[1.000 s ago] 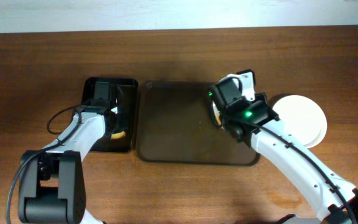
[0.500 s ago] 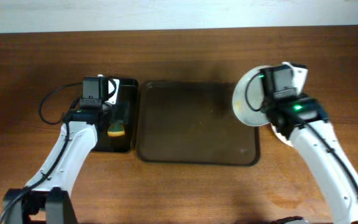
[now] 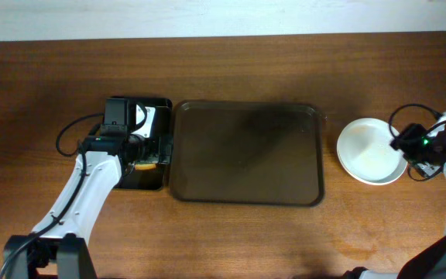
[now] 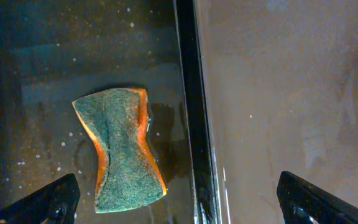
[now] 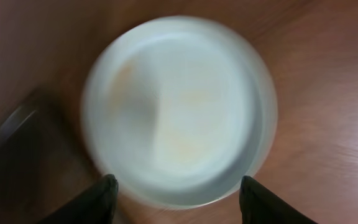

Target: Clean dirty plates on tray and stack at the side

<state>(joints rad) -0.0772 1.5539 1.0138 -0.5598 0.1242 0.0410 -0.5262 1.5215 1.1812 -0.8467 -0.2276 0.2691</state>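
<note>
Just beneath right hand (image 5: 178,183), plates (image 5: 179,106), beside tray (image 3: 246,155)

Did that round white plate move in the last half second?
Yes. The plate moved right, off the dark brown rectangular tray's edge, and now sits beside it.

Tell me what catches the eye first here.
A white plate sits on the table right of the tray, under the open right claw. The dark tray lies bare mid-table. At left, a green-orange sponge lies in a black tray below the open left claw.
</note>
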